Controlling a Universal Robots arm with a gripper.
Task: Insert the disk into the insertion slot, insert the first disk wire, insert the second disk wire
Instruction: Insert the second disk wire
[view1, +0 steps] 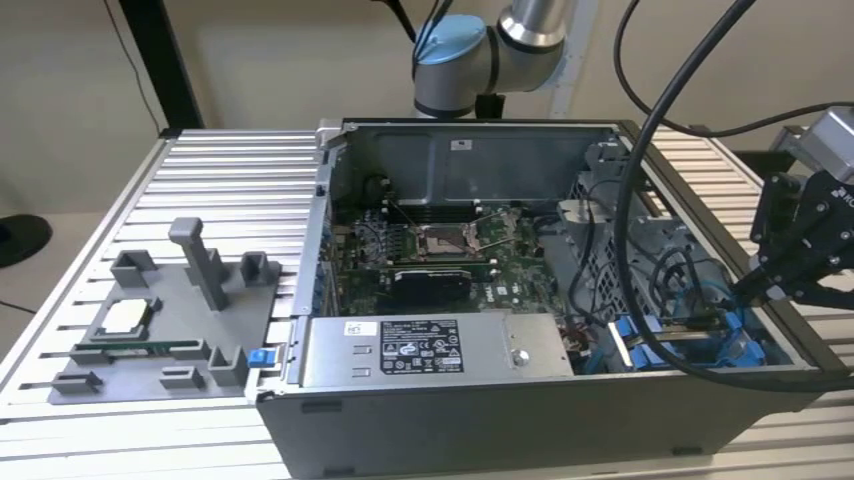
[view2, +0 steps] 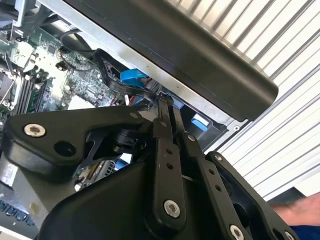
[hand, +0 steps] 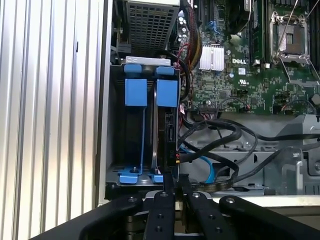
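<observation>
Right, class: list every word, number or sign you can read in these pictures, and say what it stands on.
Power-supply box sticker: black-and-white print, too small to read.
Motherboard: white "DELL" lettering; the rest is too small to quote reliably.
Nothing else bears readable text.

The tool (hand: 175, 181) hides the cage end of the disk (hand: 167, 127) in the first wrist view.

A plain beige wall (view1: 267, 60) is seen across the top of the exterior view. A dark upright post (view1: 160, 60) stands at upper left. Below, a ribbed aluminium table (view1: 80, 250) is lit evenly, possibly from overhead.
</observation>
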